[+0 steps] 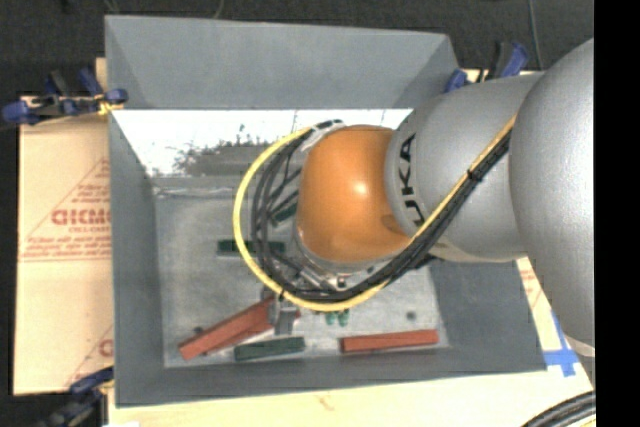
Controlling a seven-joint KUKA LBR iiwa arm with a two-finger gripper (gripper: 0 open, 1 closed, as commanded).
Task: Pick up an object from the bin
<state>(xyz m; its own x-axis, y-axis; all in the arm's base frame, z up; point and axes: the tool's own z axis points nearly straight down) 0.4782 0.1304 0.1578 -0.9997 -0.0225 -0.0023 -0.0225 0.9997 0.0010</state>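
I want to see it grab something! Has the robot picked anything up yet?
Done: the gripper is low in the bin, at the upper end of a slanted red-brown stick. In hand: I can't see anything held yet. Left: grabbing and lifting a thing out.
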